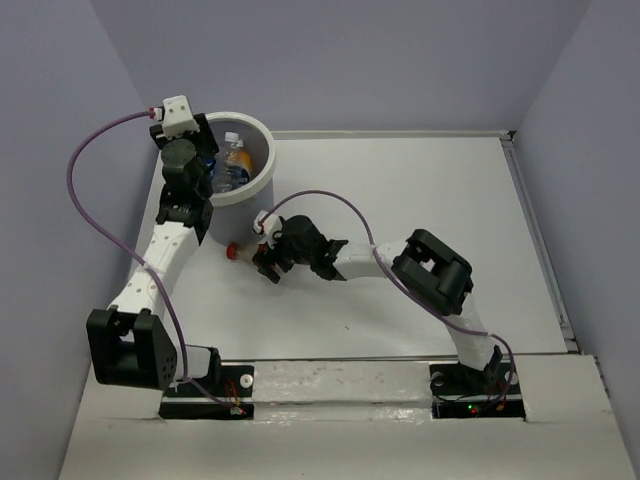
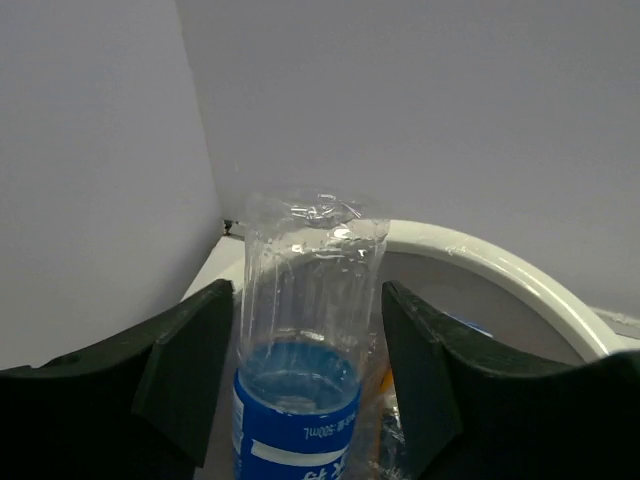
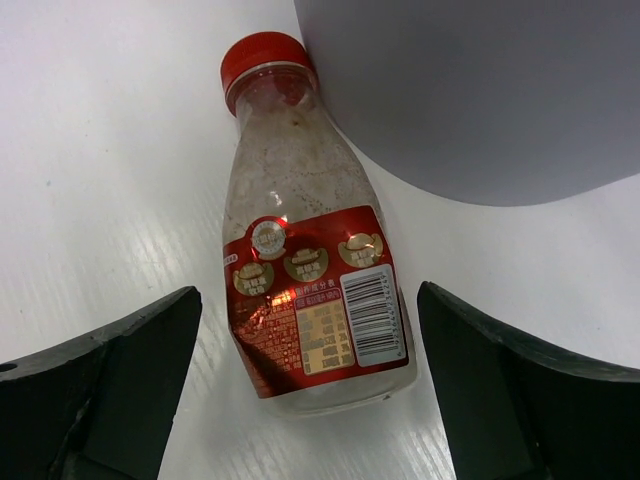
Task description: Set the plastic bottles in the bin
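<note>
The white bin (image 1: 268, 165) stands at the back left and holds an orange bottle with a blue label (image 1: 233, 162). My left gripper (image 1: 200, 165) hangs over the bin's left side. In the left wrist view the left gripper (image 2: 308, 290) is opening around a clear bottle with a blue label (image 2: 300, 400), base pointing away, above the bin's rim (image 2: 500, 265). A small red-labelled bottle (image 3: 305, 300) with a red cap (image 1: 232, 250) lies on the table just in front of the bin. My right gripper (image 3: 308, 300) is open with one finger on each side of it, touching nothing; it also shows in the top view (image 1: 268, 262).
The bin's outer wall (image 3: 480, 90) is close beside the red-capped bottle's neck. The left arm's forearm (image 1: 170, 245) runs just left of that bottle. Walls enclose the table at the back and on both sides.
</note>
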`<state>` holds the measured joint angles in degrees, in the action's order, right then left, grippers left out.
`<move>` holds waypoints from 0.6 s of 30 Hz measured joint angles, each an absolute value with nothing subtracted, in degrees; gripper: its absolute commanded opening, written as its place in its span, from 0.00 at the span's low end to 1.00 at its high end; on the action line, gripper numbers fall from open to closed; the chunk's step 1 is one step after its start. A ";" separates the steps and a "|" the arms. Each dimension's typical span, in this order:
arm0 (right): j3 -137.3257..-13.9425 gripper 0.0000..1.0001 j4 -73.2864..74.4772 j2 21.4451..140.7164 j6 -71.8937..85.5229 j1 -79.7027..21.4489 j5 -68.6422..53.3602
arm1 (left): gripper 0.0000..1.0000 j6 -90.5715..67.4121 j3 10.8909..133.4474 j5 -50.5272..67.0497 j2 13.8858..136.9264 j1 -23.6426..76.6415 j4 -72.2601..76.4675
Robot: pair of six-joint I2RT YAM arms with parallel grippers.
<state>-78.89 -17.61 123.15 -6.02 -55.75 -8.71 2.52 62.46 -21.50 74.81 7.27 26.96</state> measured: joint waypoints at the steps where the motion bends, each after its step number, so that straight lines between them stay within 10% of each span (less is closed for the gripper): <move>1: -78.91 0.91 -17.82 123.17 -6.02 -55.83 -8.60 | 0.84 2.50 61.78 -21.19 74.81 7.29 27.05; 8: -77.56 0.49 -20.53 123.48 -5.52 -56.03 -7.70 | 0.99 0.23 59.07 -19.53 72.93 7.29 26.57; 18: -65.23 0.35 -23.62 113.54 -1.69 -59.64 -4.60 | 0.99 -9.13 62.11 -12.84 61.65 7.29 21.23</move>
<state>-65.23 -23.62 113.54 -1.69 -59.64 -4.60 -9.13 62.11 -12.84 61.65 7.29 21.23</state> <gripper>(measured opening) 0.679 0.989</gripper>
